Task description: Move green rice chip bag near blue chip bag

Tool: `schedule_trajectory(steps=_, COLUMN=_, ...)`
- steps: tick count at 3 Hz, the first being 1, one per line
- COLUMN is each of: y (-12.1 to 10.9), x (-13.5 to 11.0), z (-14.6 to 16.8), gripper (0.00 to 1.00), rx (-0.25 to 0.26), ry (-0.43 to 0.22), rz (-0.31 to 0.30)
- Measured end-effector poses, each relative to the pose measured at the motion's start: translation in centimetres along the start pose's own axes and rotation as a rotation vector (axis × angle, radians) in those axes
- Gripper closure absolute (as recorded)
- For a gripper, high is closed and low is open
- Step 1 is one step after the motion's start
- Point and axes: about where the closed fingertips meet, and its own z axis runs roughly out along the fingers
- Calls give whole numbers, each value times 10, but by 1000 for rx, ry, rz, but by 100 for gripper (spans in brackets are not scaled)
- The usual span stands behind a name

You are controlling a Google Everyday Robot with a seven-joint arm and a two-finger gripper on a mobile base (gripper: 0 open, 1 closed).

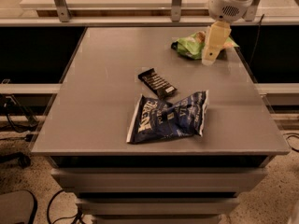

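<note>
The green rice chip bag (190, 45) lies crumpled at the far right of the grey table (103, 92). The blue chip bag (168, 118) with white lettering lies near the table's front edge, in the middle. My gripper (210, 59) hangs from the white arm at the top right, its cream finger pointing down right in front of the green bag and covering the bag's right part. Whether it touches the bag does not show.
A small black bar wrapper (157, 82) lies between the two bags, just behind the blue one. A railing with metal posts (176, 1) runs behind the table. Drawers sit under the table's front edge, and cables lie on the floor at left.
</note>
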Motion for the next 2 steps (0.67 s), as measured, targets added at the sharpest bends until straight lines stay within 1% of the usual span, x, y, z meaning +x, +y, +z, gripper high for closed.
schedule_trajectory(steps=1, y=-16, x=3, z=5, gripper=0, rx=52, ry=-5, rz=-52)
schedule_trajectory(steps=2, y=-35, x=-1, z=8, gripper=0, rx=90, ry=-21, rz=-115)
